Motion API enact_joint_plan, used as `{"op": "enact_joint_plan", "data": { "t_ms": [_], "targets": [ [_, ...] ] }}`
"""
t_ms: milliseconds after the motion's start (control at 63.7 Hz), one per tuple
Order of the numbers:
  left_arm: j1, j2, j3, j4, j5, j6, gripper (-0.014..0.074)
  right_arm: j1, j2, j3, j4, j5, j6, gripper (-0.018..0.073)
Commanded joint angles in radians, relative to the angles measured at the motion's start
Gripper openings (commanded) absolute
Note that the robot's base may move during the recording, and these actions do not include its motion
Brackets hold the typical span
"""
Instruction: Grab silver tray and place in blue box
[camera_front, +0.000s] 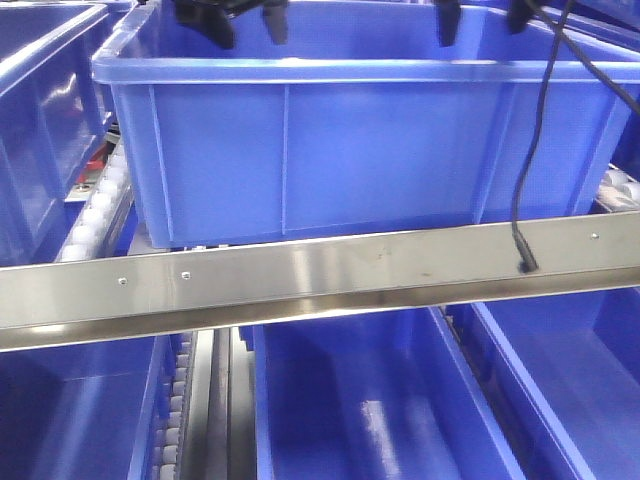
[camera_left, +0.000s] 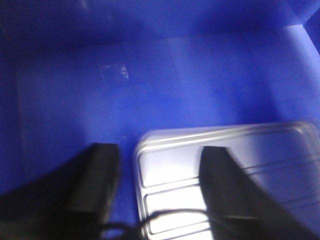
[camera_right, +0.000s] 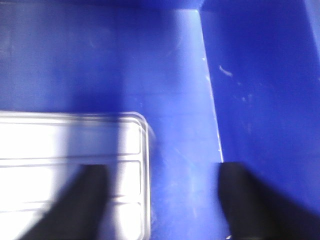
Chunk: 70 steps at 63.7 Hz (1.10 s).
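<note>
The blue box (camera_front: 300, 150) stands in the middle, behind a steel rail. The silver tray (camera_left: 170, 165) lies flat on the box's floor (camera_left: 150, 85), its ribs showing. In the left wrist view my left gripper (camera_left: 160, 182) is open, one finger over the tray and one over bare blue floor, straddling the tray's left end. In the right wrist view my right gripper (camera_right: 165, 200) is open and straddles the tray's (camera_right: 60, 150) right end the same way. In the front view both grippers, left (camera_front: 245, 25) and right (camera_front: 483, 20), hang at the box's top; the tray is hidden there.
A stainless steel rail (camera_front: 320, 270) crosses in front of the box, with a black cable (camera_front: 520, 190) hanging loose in front of it. Another blue crate (camera_front: 40, 120) stands at the left beside white rollers (camera_front: 100, 200). Narrower blue bins (camera_front: 370, 400) lie below the rail.
</note>
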Motion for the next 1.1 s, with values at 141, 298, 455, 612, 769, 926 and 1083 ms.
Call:
{"op": "enact_joint_plan", "data": {
  "t_ms": [141,298,455,612,769,926,1083],
  "targets": [
    [-0.010,-0.141,-0.035,0.012,-0.010,0.013,0.0358,-0.003,-0.143,-0.042,-0.026,-0.004,-0.006,0.0615],
    [-0.026,-0.253,-0.035,0.012,0.107,0.083,0.0356,0.009,-0.232,-0.041,-0.024,0.076,-0.013,0.0451],
    [-0.034,-0.362,-0.013,0.010,0.281,0.197,0.0230,0.054,-0.330,-0.020,-0.019,0.161,-0.066,0.0097],
    [-0.034,-0.515,0.169,-0.004,0.286,0.227,0.0002,0.102,-0.466,0.140,-0.020,0.155,-0.086,0.0052],
    [-0.034,-0.737,0.454,-0.013,0.196,0.227,-0.0094,0.130,-0.660,0.405,-0.014,0.068,-0.086,0.0052],
    [-0.034,-0.995,0.748,-0.042,0.069,0.227,-0.0094,0.150,-0.898,0.712,-0.003,-0.059,-0.086,0.0052],
    [-0.034,-1.231,0.993,-0.030,-0.060,0.227,-0.0095,0.151,-1.152,0.995,-0.002,-0.192,-0.086,0.0052]
  ]
}}
